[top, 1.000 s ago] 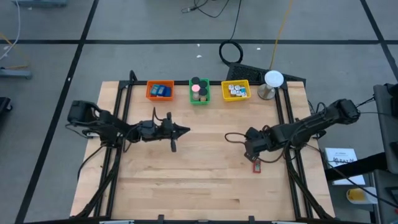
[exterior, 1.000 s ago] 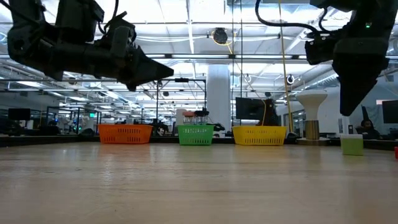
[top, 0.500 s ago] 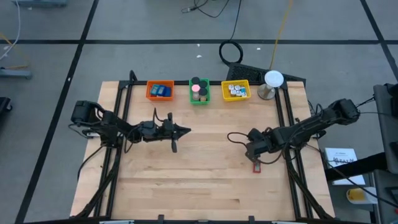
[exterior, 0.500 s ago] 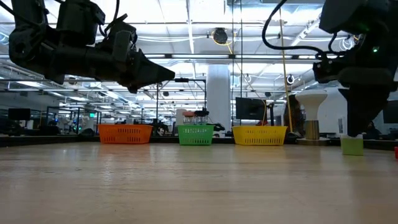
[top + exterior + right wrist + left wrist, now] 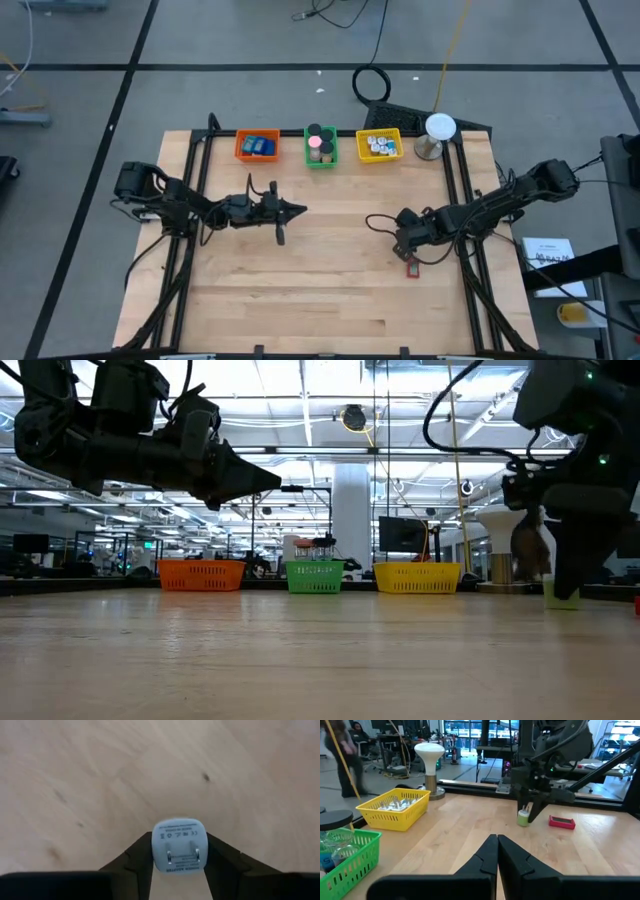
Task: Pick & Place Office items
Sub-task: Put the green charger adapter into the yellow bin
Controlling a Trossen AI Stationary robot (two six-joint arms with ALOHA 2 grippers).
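Observation:
A small pale green plug adapter (image 5: 179, 845) with two metal prongs stands on the table right of centre. It also shows in the left wrist view (image 5: 522, 817) and the low view (image 5: 560, 596). My right gripper (image 5: 179, 870) points down over it and is shut on it; in the high view the gripper (image 5: 408, 243) hides it. A red block (image 5: 411, 268) lies flat on the table just nearer. My left gripper (image 5: 300, 209) is shut and empty, above the table left of centre. My right gripper pinches the adapter's two opposite sides (image 5: 155, 851) between its two fingers. The fingers come from above, pointing down. The adapter's pronged face (image 5: 181, 854) is turned up toward the wrist, and its underside rests on the table.
An orange bin (image 5: 257, 146), a green bin (image 5: 320, 146) and a yellow bin (image 5: 379, 146), each holding small items, stand in a row at the far edge. A white-domed metal stand (image 5: 438, 135) is at the far right. Bare wood lies between the arms.
My right gripper has gone down from well above the table to the green adapter, and its fingers now stand at table height around it. My left arm has barely moved.

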